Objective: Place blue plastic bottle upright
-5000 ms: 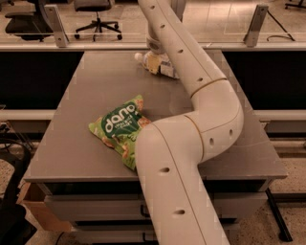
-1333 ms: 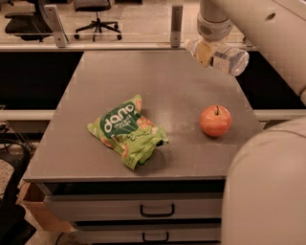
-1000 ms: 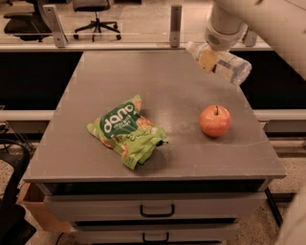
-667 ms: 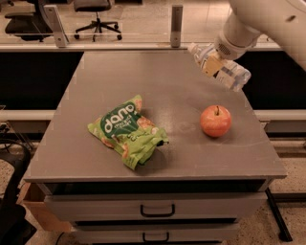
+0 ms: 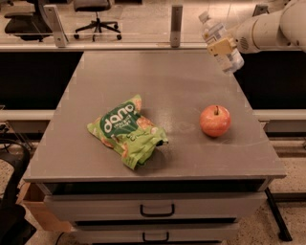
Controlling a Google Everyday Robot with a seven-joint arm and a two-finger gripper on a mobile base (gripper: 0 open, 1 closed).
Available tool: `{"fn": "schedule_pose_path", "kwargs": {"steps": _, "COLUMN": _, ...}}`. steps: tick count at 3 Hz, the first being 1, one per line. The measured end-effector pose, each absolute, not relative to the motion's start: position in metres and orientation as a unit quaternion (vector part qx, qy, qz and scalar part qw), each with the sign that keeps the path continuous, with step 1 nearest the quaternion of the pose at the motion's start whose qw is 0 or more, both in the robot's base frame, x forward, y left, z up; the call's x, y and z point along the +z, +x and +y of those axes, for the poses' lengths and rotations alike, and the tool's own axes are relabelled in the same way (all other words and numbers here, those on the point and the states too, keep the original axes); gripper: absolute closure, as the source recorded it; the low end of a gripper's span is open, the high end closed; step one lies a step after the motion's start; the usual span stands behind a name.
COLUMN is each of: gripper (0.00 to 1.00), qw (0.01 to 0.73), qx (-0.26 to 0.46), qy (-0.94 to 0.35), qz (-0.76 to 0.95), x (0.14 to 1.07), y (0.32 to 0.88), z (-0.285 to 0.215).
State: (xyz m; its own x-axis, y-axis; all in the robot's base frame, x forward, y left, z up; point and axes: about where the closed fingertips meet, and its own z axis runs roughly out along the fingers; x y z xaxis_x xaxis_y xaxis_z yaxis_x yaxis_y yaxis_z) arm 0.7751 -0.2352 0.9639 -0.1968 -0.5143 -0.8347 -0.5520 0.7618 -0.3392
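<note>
Down at the bottom of the frame, two drawers [image 5: 157,209] with dark handles front the bench [image 5: 86,158], and a cardboard box [image 5: 34,210] peeks out at lower left. On the grey top, left of centre, lies a crumpled green chip bag [image 5: 126,131], flat on its side. Over to the right of centre sits the apple [image 5: 215,120], red-orange, stem up, well apart from the bag. Now to the upper right: the white arm [image 5: 272,31] reaches in from the right edge, and its pincer [image 5: 222,47] is pinching the bottle [image 5: 213,31] around the middle, tan pads clamped on the label. The bottle is up in the air over the bench's far right corner, tilted, not upright: white cap pointing to the upper left, base angled down to the right, beyond the apple and apart from it. Behind all that, a rail with grey posts [image 5: 176,19] runs across, and office chairs [image 5: 95,14] stand on the floor at the top left.
</note>
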Motion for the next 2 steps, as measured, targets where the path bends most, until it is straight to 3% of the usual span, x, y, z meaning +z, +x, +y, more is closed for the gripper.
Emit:
{"fn": "schedule_pose_path", "kwargs": {"steps": 1, "gripper": 1.00, "qw": 0.630, "qx": 0.076, "qy": -0.312, "qz": 0.707, "x": 0.999, "y": 0.792, "z": -0.245}}
{"fn": "schedule_pose_path", "kwargs": {"steps": 2, "gripper": 1.00, "qw": 0.660, "qx": 0.098, "qy": -0.311, "qz": 0.677, "x": 1.017, "y": 0.795, "z": -0.236}}
